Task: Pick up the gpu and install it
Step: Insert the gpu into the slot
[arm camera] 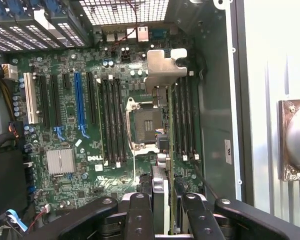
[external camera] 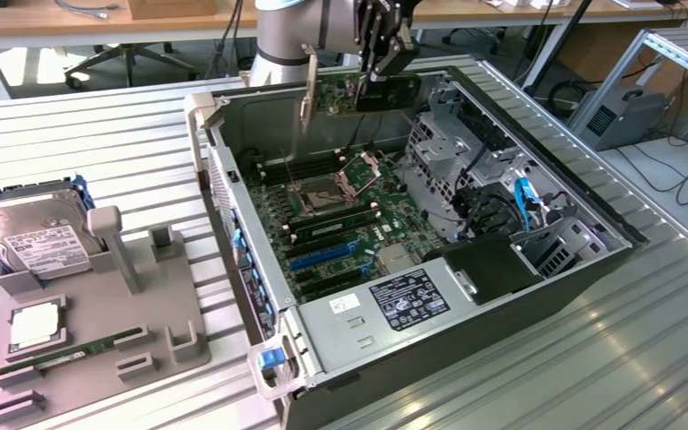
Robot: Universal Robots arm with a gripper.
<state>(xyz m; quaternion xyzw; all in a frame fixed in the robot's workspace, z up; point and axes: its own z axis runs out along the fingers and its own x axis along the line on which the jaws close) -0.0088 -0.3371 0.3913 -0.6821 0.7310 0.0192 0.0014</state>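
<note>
Claw (external camera: 382,73) with gpu (external camera: 365,95) above case (external camera: 583,269), slatted table (external camera: 105,134)

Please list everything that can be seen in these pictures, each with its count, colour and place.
case: one, grey, open, lying on the table
motherboard: one, green, inside the case
power supply: one, silver with a black label, at the case's near end
gpu: one, black and green with a silver bracket, held above the case's far end
holder: one, grey, on the table, at the exterior view's left of the case
hard drive: one, silver with a white label, at the holder's far end
CPU: one, silver, on the holder
RAM stick: one, green, on the holder
table: one, metal slats, under everything
arm: one, grey, behind the case
hand: one, black, shut on the gpu
</note>
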